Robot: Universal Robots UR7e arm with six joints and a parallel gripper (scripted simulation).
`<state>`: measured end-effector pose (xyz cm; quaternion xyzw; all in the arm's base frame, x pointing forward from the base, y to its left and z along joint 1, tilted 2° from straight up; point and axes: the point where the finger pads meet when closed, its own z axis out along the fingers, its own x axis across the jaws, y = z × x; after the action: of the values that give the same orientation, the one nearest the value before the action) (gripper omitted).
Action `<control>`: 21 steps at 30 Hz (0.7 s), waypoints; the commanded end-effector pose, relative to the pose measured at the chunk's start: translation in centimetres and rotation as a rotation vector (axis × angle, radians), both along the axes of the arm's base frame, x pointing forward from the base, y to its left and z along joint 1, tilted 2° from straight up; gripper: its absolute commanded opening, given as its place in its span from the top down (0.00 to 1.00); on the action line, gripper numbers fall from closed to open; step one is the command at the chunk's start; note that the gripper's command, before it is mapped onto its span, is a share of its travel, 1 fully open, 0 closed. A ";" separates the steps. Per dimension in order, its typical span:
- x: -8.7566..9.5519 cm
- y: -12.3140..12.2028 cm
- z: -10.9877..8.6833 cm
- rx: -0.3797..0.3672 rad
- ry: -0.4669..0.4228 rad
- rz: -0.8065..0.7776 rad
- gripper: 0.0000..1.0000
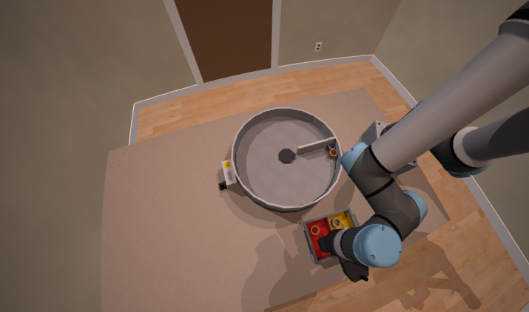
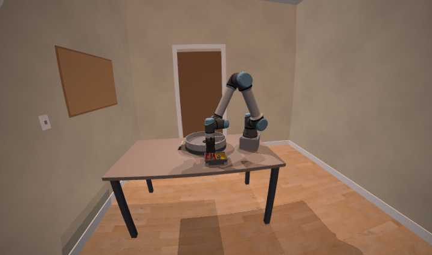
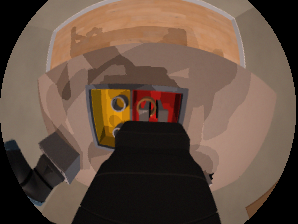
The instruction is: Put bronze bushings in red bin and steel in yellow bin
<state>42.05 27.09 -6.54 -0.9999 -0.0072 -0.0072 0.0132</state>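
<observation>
My gripper (image 1: 322,245) (image 3: 153,105) points down over the red bin (image 1: 322,226) (image 3: 175,105). It is shut on the wall of a bronze bushing (image 3: 138,107), one finger inside the ring and one outside. No other bronze bushing lies in the red bin. The yellow bin (image 1: 348,219) (image 3: 102,120) beside it holds steel bushings, one (image 3: 112,103) plain in the wrist view and one (image 1: 336,219) partly covered there. On the turntable (image 1: 289,182), a bronze bushing (image 1: 333,157) and a steel one (image 1: 328,145) sit together beside the fixed bar.
The turntable's raised grey wall (image 1: 237,180) stands behind the bins. A straight bar (image 1: 316,145) crosses from near its hub to the wall. The robot's base (image 2: 249,143) is at the right of the table. A small box with a yellow label (image 1: 229,175) is fixed at the turntable's left.
</observation>
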 end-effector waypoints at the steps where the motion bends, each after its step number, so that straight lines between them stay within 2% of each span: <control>1: 0.1 0.0 -0.3 0.000 -0.002 0.000 1.00; 21: 0.1 0.0 -1.1 0.000 -0.002 0.000 1.00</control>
<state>42.06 27.12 -7.52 -0.9999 -0.0072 -0.0072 0.0132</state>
